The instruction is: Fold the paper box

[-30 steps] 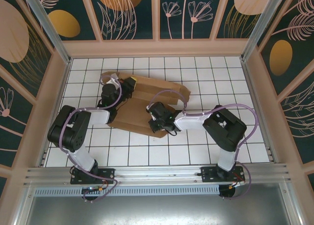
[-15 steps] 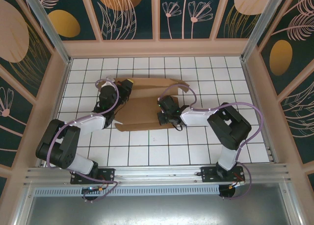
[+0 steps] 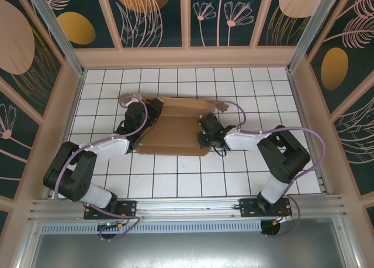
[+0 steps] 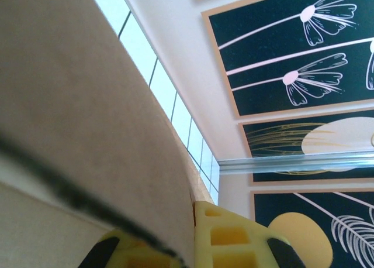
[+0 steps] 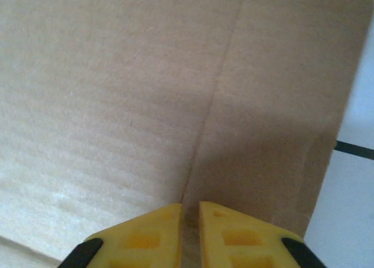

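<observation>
1. The left end effector (image 3: 153, 108) is clamping down on the far left part of the paper box (image 3: 175, 136). In the left wrist view a brown panel is passing between its yellow fingers (image 4: 228, 239) and slanting up past the camera, so this flap is standing raised rather than lying flat.
2. The paper box is lying in the middle of the tiled counter (image 3: 175, 180), between the two arms. Its broad main panel is resting flat on the tiles. A narrower strip along the far side appears to be tipping up at its fold, and a rounded flap (image 3: 217, 107) at the far right corner is curling upward.
3. The right end effector (image 3: 204, 132) is sitting over the right part of the main panel. Its fingers are drawn narrow, leaving only a thin slit, and they are lining up with a crease (image 5: 213, 104) in the cardboard. Whether they are pinching anything is not clear from the pictures.
4. As a judgement, the task is looking early to midway. One flap is being lifted, but no side walls are standing square, nothing is tucked in, and no lid is closed. What is remaining appears to be raising the sides, locking the flaps and folding the top over.
</observation>
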`<action>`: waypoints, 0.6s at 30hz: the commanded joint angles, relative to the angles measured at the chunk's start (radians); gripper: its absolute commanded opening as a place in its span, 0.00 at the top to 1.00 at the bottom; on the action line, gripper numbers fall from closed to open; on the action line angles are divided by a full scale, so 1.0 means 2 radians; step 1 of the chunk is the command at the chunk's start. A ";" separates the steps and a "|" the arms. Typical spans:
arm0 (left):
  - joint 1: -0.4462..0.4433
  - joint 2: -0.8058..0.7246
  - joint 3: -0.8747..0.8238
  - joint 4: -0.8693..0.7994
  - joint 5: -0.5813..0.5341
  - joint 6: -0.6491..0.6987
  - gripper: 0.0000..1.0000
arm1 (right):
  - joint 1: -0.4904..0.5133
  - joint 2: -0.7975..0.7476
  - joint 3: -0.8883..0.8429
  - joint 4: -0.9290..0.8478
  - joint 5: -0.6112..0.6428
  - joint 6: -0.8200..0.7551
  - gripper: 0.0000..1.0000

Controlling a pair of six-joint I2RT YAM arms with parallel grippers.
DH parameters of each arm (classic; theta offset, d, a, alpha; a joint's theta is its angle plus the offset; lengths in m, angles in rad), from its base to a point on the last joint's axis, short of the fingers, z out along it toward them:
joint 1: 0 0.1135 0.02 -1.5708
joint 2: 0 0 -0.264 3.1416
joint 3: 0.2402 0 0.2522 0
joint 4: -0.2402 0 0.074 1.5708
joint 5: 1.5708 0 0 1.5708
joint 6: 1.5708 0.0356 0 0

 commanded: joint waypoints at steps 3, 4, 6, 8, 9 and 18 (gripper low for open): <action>-0.006 -0.001 -0.012 0.012 -0.039 0.035 1.00 | -0.006 -0.070 -0.009 -0.017 0.028 -0.016 0.72; -0.007 -0.003 -0.016 0.015 -0.041 0.034 1.00 | -0.008 -0.083 -0.011 -0.015 0.029 -0.017 0.70; -0.007 -0.004 -0.019 0.017 -0.042 0.035 1.00 | -0.013 -0.108 -0.011 -0.017 0.031 -0.019 0.70; -0.007 -0.002 -0.020 0.019 -0.040 0.038 1.00 | -0.021 -0.137 -0.009 -0.016 0.020 -0.018 0.70; -0.007 -0.003 -0.022 0.019 -0.040 0.038 1.00 | -0.027 -0.152 -0.006 -0.015 0.009 -0.016 0.69; -0.007 0.017 -0.016 0.011 -0.044 0.028 1.00 | -0.122 -0.154 0.089 -0.046 -0.136 0.051 0.42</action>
